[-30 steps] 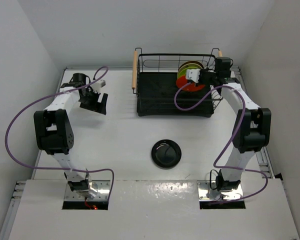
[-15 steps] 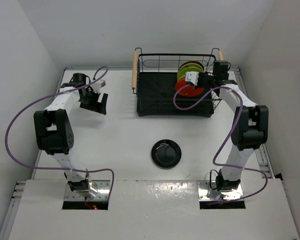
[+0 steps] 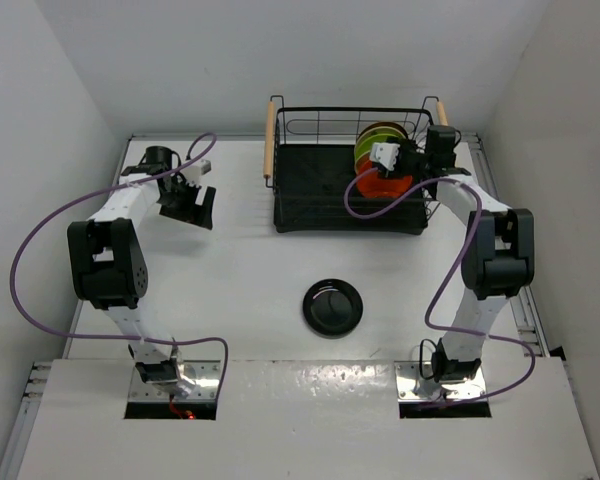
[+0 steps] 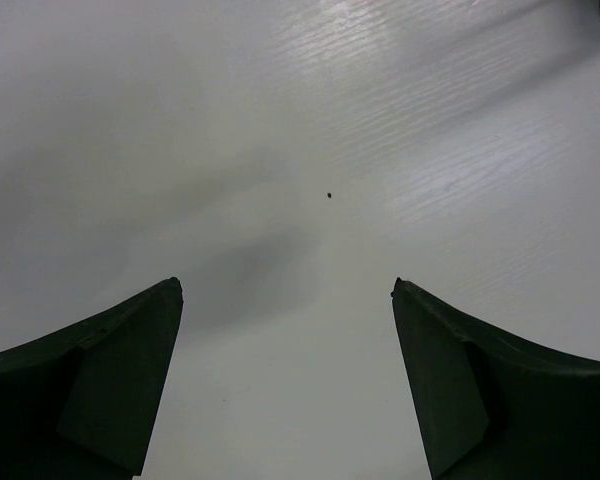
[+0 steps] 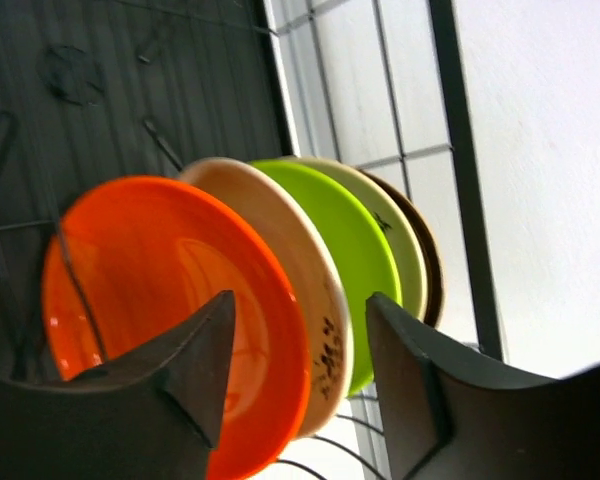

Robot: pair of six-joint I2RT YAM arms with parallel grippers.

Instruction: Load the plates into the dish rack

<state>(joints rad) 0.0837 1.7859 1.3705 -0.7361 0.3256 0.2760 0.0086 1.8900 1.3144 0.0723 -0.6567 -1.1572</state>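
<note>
The dish rack (image 3: 320, 215), black wire with wooden handles, stands at the back of the table. Several plates stand on edge in its right end: orange (image 5: 150, 290), beige with dark marks (image 5: 315, 300), lime green (image 5: 365, 250), cream (image 5: 408, 255) and brown (image 5: 436, 270). My right gripper (image 5: 300, 300) is open just above them, its fingers astride the rims of the orange and beige plates without gripping either. A glossy black plate (image 3: 332, 306) lies flat on the table's middle. My left gripper (image 4: 287, 285) hangs open over bare table at the far left (image 3: 187, 205).
The rack's wire wall (image 5: 448, 120) runs close to the right finger, with white table beyond it. The rack's left half (image 3: 310, 175) holds no plates. Purple cables loop off both arms. White walls close in the table on three sides.
My right gripper has opened. The right wrist shifted slightly downward. The left arm has not moved.
</note>
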